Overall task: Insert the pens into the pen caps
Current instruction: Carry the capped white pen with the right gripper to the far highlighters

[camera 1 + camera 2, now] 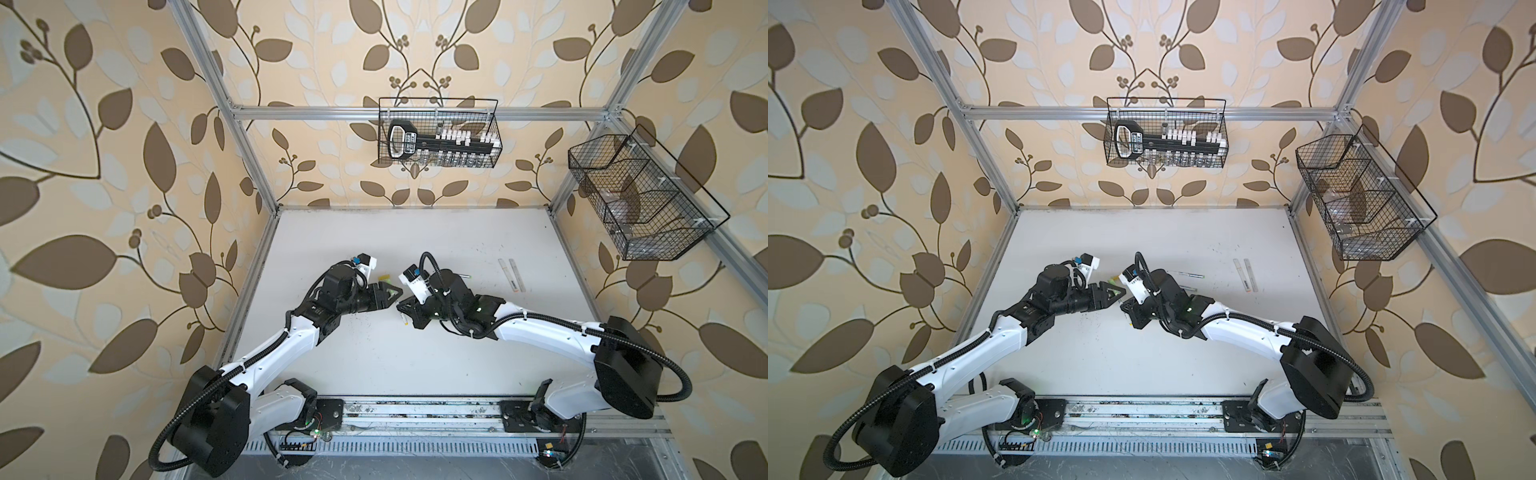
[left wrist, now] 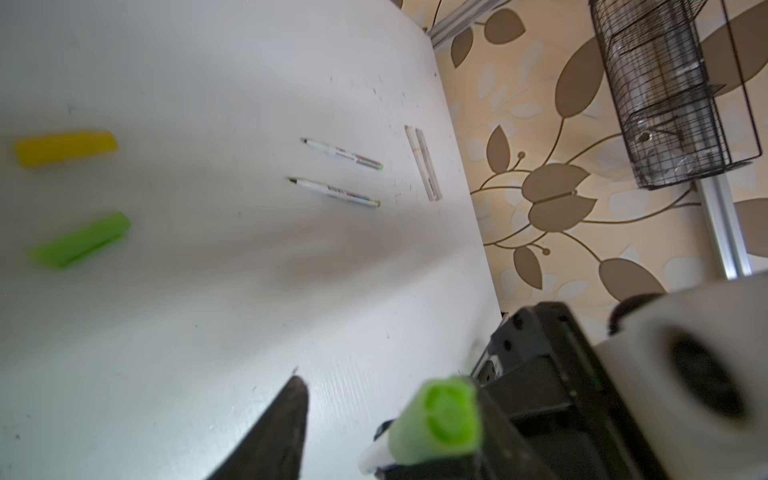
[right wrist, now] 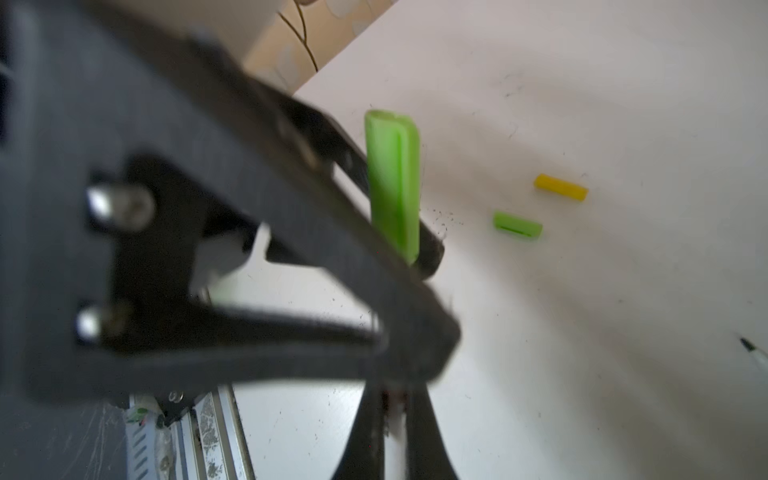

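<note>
Front table (image 1: 374, 365) open, pens (image 1: 509, 276) (far right) obstruct

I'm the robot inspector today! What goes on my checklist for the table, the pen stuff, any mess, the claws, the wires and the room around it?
Surface: white table, dotted with small dark marks.
Job's things: held pen wearing a green cap; two uncapped pens; two pale pens side by side near the table edge; loose yellow cap; loose green cap.
Clutter: nothing seen.
Grippers: left gripper open around the green cap; right gripper shut on the held pen.
Cables: black hoses loop beside the arm bases, away from the pens.
Surroundings: back basket holding a black rack; side basket; leaf wallpaper.
</note>
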Controlling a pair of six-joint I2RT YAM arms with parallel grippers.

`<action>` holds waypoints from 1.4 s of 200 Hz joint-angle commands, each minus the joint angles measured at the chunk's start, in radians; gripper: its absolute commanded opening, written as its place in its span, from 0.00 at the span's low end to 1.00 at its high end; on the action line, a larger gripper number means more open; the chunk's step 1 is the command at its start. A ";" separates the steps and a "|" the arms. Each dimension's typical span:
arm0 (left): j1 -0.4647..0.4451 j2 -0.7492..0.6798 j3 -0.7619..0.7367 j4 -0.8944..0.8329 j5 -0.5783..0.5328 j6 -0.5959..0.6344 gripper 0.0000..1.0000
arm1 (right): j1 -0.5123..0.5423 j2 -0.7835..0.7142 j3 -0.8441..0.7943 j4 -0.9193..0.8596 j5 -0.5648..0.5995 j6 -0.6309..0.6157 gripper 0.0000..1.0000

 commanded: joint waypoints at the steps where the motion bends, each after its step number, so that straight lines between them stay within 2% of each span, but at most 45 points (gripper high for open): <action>1: 0.032 -0.037 0.046 -0.051 -0.011 -0.008 0.99 | -0.042 -0.036 0.025 -0.053 0.046 -0.013 0.04; 32: 0.109 -0.082 0.075 -0.110 -0.011 0.026 0.99 | -0.112 -0.086 0.026 -0.209 0.138 -0.022 0.04; 53: 0.144 -0.109 0.078 -0.146 -0.004 0.033 0.99 | -0.202 -0.080 0.056 -0.343 0.224 -0.049 0.04; 87: 0.150 -0.162 0.072 -0.203 -0.027 0.041 0.99 | -0.396 0.020 0.149 -0.557 0.408 -0.120 0.04; 132: 0.151 -0.232 0.060 -0.240 -0.037 0.054 0.99 | -0.605 0.194 0.236 -0.606 0.480 -0.205 0.05; 165: 0.151 -0.250 0.060 -0.237 -0.042 0.059 0.99 | -0.657 0.343 0.323 -0.630 0.516 -0.265 0.06; 232: 0.152 -0.271 0.061 -0.249 -0.044 0.067 0.99 | -0.725 0.535 0.454 -0.687 0.576 -0.313 0.08; 280: 0.151 -0.265 0.064 -0.251 -0.042 0.069 0.99 | -0.744 0.562 0.492 -0.722 0.627 -0.317 0.18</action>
